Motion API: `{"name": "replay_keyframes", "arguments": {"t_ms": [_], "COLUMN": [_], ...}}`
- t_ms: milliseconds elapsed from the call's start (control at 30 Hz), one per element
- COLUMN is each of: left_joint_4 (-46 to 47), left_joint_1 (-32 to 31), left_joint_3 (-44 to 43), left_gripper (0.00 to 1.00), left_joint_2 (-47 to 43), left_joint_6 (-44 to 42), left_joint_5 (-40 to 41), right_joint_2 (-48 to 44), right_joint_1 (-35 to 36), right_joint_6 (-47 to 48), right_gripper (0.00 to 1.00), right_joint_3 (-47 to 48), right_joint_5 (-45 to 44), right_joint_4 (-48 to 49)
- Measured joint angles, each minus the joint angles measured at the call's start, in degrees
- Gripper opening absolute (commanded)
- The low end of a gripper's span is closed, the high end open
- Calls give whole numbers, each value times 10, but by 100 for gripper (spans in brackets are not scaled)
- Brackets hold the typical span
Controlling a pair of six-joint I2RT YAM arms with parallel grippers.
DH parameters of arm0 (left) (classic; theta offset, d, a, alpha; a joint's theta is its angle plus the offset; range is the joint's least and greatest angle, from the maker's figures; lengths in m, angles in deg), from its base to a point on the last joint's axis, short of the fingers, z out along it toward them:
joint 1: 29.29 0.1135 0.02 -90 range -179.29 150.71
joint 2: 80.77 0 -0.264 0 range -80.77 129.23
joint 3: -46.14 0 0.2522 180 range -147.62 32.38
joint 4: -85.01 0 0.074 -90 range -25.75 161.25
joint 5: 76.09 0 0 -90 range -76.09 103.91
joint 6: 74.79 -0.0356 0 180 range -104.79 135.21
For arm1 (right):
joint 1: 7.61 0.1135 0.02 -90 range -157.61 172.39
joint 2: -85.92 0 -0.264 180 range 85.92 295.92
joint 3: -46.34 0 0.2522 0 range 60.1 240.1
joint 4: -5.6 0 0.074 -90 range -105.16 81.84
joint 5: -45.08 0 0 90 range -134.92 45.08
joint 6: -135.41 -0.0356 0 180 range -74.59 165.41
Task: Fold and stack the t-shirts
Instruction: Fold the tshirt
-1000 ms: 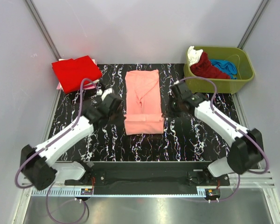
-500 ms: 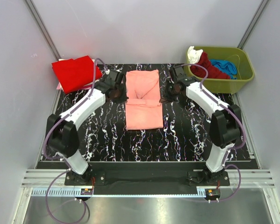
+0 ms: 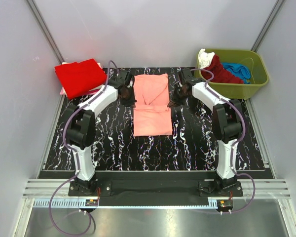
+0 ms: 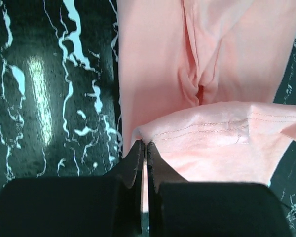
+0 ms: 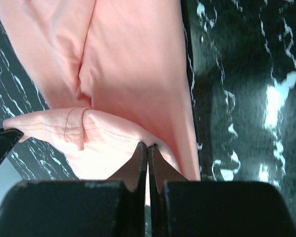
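Now draw the salmon-pink cloth t-shirt [image 3: 152, 118] evenly over itself, with left end effector [image 4: 145, 144] and right end effector [image 5: 148, 145] pinching its hem corners.

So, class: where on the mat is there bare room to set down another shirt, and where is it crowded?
Widest bare patch: the near mat, between the salmon-pink shirt and the base rail. Narrower strips hug the side edges. Crowded: the far edge, with the red stack, the left end effector and right end effector gripping the shirt, and the green tub.
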Motion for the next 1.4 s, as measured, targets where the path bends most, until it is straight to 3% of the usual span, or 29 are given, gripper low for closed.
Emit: {"name": "replay_keyframes", "arguments": {"t_ms": [133,200,233,267,300,333,367,467,567,667,867,967,1000,1200,1400], "left_joint_4": [-2,-8,-10,-19,-24,-32,-41,-88,-109,-101,-55,-8,13,94,157], "left_joint_1": [8,12,14,17,20,24,27,38,45,50,39,9,-3,-54,-62], "left_joint_3": [-24,-43,-56,-75,-97,-123,-155,-282,-358,-321,-86,32,76,270,366], "left_gripper": [1,6,8,13,23,42,46,62,77,81,80,80,80,78,77], "left_joint_2": [35,56,70,87,104,122,142,201,212,155,-54,-132,-153,-196,-198], "left_joint_6": [-12,-19,-23,-26,-30,-35,-42,-51,-56,-56,-37,-21,-14,41,79], "left_joint_5": [-6,-7,-9,-11,-14,-17,-20,-22,-22,-22,-27,-30,-32,-60,-69], "right_joint_2": [46,68,80,94,108,125,142,193,212,163,-51,-101,-111,-106,-88], "right_joint_1": [-8,-11,-13,-14,-16,-18,-21,-30,-38,-42,-33,-9,2,36,11], "right_joint_6": [3,3,1,1,0,-4,-6,-9,-7,-5,-11,-9,-9,-3,18], "right_gripper": [2,19,20,24,41,50,58,69,69,68,56,41,34,18,17], "right_joint_3": [34,57,72,90,116,147,179,297,381,340,44,-38,-67,-209,-276], "right_joint_5": [17,24,26,27,27,27,27,27,25,19,39,56,63,116,116], "right_joint_4": [-1,-5,-10,-14,-27,-35,-42,-80,-110,-108,-34,4,24,70,81]}}
